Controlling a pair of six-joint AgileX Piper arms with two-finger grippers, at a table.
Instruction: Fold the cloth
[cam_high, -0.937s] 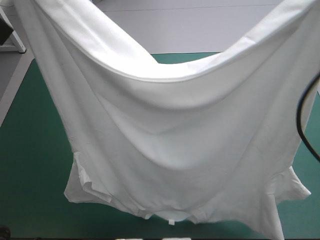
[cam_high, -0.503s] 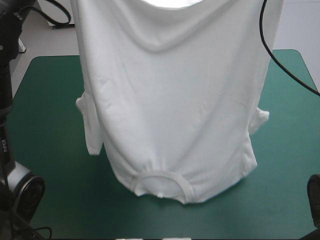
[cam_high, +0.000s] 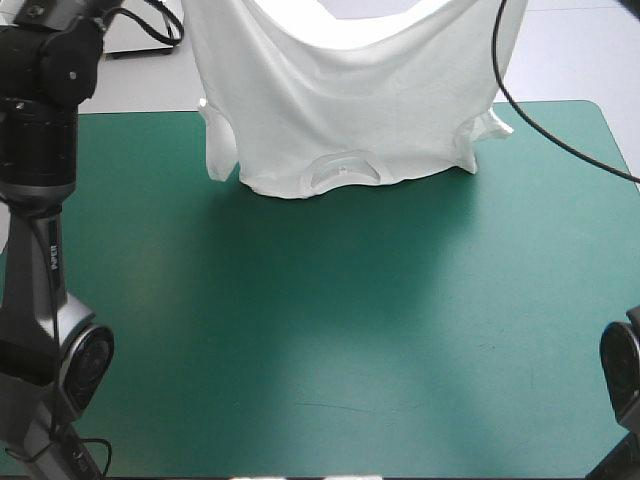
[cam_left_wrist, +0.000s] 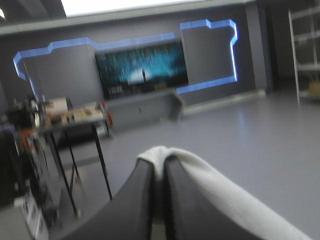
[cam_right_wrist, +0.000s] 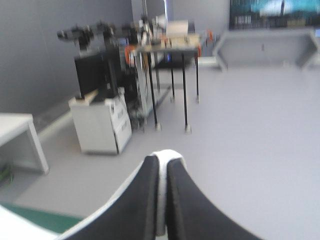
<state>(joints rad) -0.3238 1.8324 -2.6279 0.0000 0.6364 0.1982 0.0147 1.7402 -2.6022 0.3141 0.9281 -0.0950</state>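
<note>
The table (cam_high: 330, 330), spread with a teal-green cover rounded at its far corners, has the collar end of the white T-shirt (cam_high: 350, 110) hanging down to it near the far edge, contact with the cover unclear.

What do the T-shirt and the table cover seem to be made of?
The T-shirt: probably thin knit fabric, matte white; it hangs limp in soft folds and wrinkles. The teal-green cover: likely a smooth mat, maybe rubber or vinyl, lying flat with a faint sheen; the exact material is unclear.
</note>
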